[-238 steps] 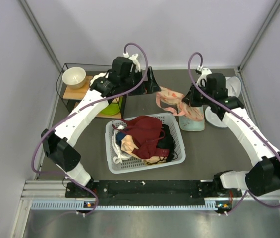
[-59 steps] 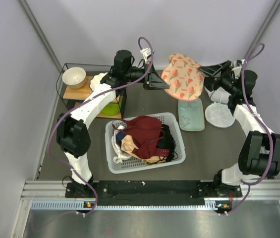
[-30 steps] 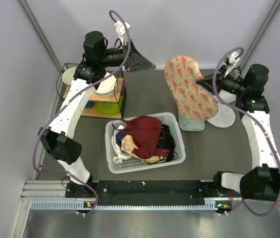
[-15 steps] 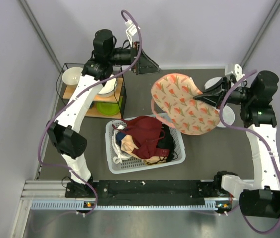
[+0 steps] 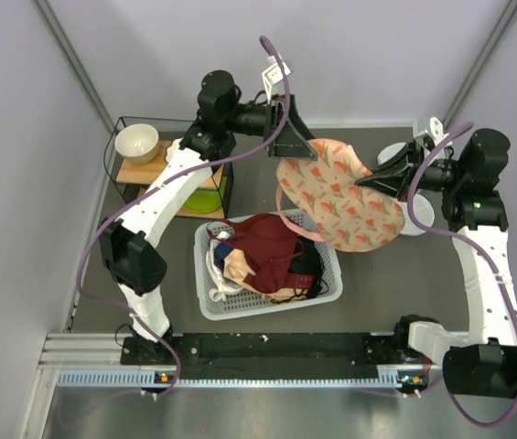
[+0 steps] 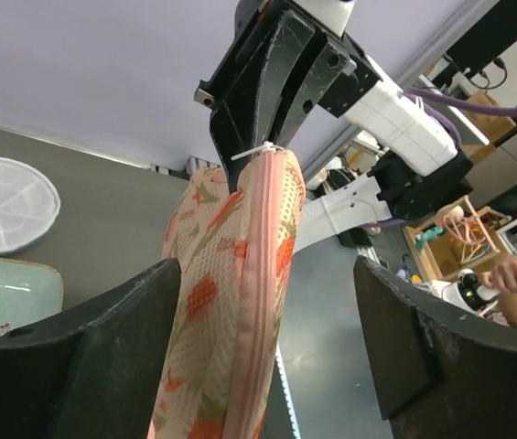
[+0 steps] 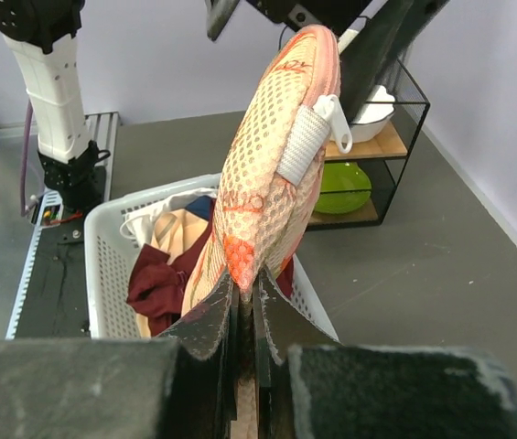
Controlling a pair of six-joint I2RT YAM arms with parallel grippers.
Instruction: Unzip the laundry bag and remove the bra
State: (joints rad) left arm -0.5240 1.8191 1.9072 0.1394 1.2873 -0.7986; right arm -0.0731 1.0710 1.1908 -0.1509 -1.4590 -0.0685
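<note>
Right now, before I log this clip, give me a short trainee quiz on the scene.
1. True or false: the peach-pink flowered fabric laundry bag lies flat on the table.
2. Fill in: the left gripper has its jaws ___ on either side of the bag's zipper edge.
3. Which holds the bag? A: left gripper. B: right gripper. C: neither.
Key: 1 false; 2 open; 3 B.

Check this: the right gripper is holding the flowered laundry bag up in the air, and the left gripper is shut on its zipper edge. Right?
The right gripper does hold the laundry bag up in the air, but the left gripper is open, its fingers wide apart near the zipper edge, as the left wrist view shows.
</note>
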